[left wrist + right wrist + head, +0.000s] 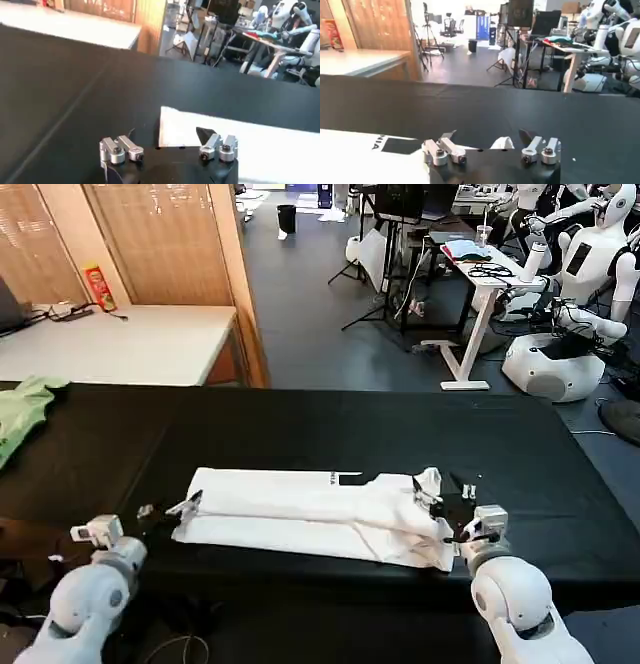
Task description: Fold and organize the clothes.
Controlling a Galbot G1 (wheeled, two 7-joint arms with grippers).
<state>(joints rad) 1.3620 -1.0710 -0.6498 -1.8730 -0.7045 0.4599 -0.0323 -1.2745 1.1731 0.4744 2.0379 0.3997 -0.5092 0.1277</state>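
A: Where is the T-shirt [310, 519]?

B: It lies on the black table [300, 429] as a long white band running from 9 to 3 o'clock, just ahead of both arms. The left gripper [165, 511] sits at its 9 o'clock end, the right gripper [440, 519] at its 3 o'clock end, where the cloth bunches up.

A: Fingers?

B: In the left wrist view the left gripper [169, 150] has its fingers spread apart, with the shirt's corner [170, 125] lying between them, not pinched. The right gripper [492, 150] is likewise parted, a small hump of white cloth showing between its fingers. Neither looks clamped on anything.

A: What could go wrong?

B: My guess: if the fingers close unevenly, one end lifts and the other stays down, so the band twists. At the bunched end the right side may catch only one layer, and the fold would slide open. The smooth black cover could also let the shirt drag rather than rise.

A: Anything in the way?

B: A green garment [22, 414] lies at 10 o'clock on the table's edge, well apart. Beyond are a pale side table [120, 344] and parked white robots [575, 304]. Nothing lies between the grippers and the shirt.
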